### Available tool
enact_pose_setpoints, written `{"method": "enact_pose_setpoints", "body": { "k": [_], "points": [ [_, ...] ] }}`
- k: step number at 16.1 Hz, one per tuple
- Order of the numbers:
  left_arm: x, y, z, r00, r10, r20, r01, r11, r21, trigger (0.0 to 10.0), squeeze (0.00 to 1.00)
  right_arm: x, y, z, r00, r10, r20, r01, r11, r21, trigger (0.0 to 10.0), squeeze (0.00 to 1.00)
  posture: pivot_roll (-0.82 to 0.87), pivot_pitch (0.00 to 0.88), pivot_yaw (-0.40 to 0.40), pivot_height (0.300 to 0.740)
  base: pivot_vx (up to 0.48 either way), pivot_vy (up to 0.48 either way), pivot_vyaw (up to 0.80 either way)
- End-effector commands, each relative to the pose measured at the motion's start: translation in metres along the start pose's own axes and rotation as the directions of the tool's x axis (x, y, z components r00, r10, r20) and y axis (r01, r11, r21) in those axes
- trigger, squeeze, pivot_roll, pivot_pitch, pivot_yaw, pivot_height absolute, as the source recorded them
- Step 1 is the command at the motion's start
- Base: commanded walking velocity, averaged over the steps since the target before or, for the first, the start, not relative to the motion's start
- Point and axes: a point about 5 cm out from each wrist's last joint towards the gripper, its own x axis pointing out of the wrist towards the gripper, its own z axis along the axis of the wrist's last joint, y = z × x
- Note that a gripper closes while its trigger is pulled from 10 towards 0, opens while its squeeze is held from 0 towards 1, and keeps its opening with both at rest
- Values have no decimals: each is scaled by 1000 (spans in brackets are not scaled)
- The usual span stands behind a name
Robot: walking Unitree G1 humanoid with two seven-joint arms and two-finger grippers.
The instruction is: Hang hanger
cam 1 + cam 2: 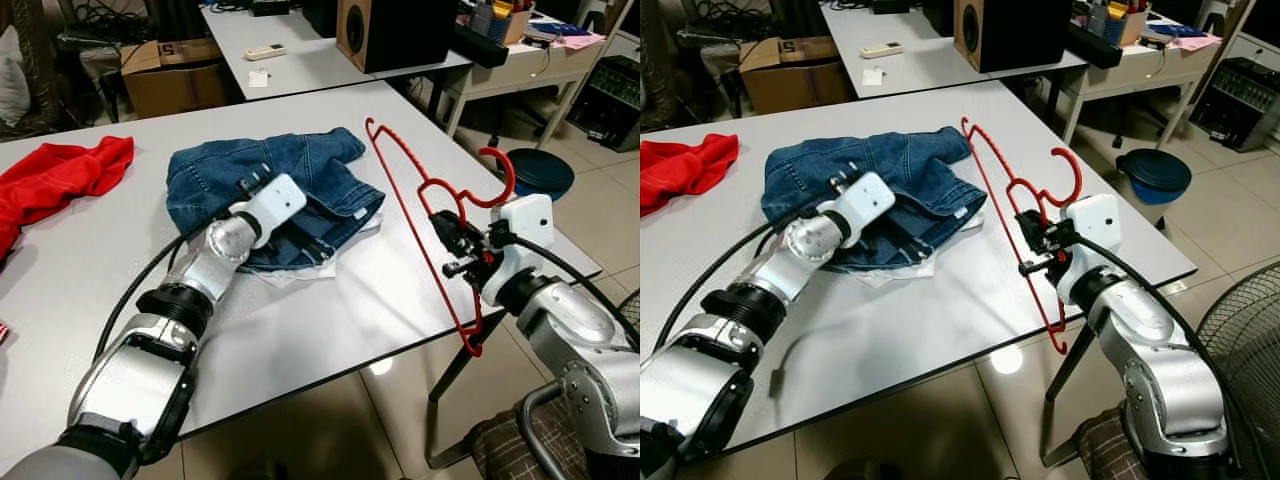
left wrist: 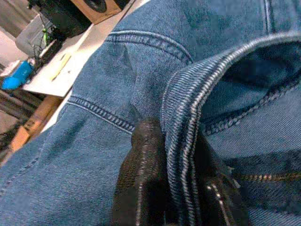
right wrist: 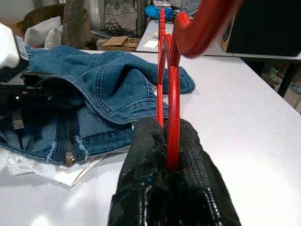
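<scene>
White table [image 1: 330, 300] fills the foreground of a cluttered workroom, with a second table [image 1: 300, 50] behind it carrying a speaker [image 1: 395, 30] and a remote [image 1: 265, 50]. A cardboard box [image 1: 170, 75] sits on the floor beyond, and a dark blue bin [image 1: 540, 172] stands off the table's right side.

Jeans [image 1: 275, 190] lie crumpled in the middle of the table, over a bit of white cloth [image 1: 300, 272] peeking out at their near edge. A red garment [image 1: 55, 185] lies well apart at the table's left end.

The left gripper [image 2: 181, 183] rests on the jeans, its two black fingers [image 2: 143, 179] pinched on a seamed edge of the denim, waistband side, with the zipper just beside.

The right gripper [image 3: 170, 141] is closed on the hanger [image 1: 425, 215], a thin red plastic one, clamped near the base of its hook [image 1: 497, 180]. The hanger is held above the table's right edge, standing on its side: one long arm runs back over the table toward the jeans, the other end hangs down past the table edge, near the floor tiles. The hook curls to the right, just above the gripper's white wrist housing [image 1: 525, 220].
</scene>
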Motion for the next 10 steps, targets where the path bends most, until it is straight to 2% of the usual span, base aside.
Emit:
{"method": "enact_pose_setpoints", "body": {
  "k": [1, 4, 6, 7, 9, 10],
  "points": [
    [0, 3, 2, 1000, 0, 12, 1, 999, -32, 0, 0, 0, -2, -1, 1000, -7, -9, 7, 1000, 15, 10000, 0, -59, 0, 45, 740, 0, 0, 0],
    [-1, 7, 1, 999, 21, 30, -19, 998, -62, 0, 0, 0, -1, -1, 1000, -1, -7, 1, 999, 49, 10000, 0, -63, 0, 46, 740, 0, 0, 0],
    [-4, 21, 7, 992, 82, 92, -62, 978, -201, 0, 0, 3, 6, 0, 1000, 8, 17, -10, 996, 91, 10000, 0, -44, 0, 30, 740, 0, 0, 0],
    [-5, 24, 9, 990, 94, 107, -68, 972, -225, 0, 0, 4, 7, 1, 1000, 10, 22, -12, 995, 96, 10000, 0, -42, 0, 29, 740, 0, 0, 0],
    [-9, 33, 13, 977, 144, 155, -80, 930, -359, 0, 0, 5, 8, 2, 999, -23, 33, 20, 997, 79, 10000, 0, -43, 0, 32, 740, 0, 0, 0],
    [-12, 38, 17, 963, 185, 195, -61, 857, -511, 0, 0, 3, 6, 2, 996, -73, 57, 67, 993, 101, 10000, 0, -53, 0, 46, 740, 0, 0, 0]
  ]
}}
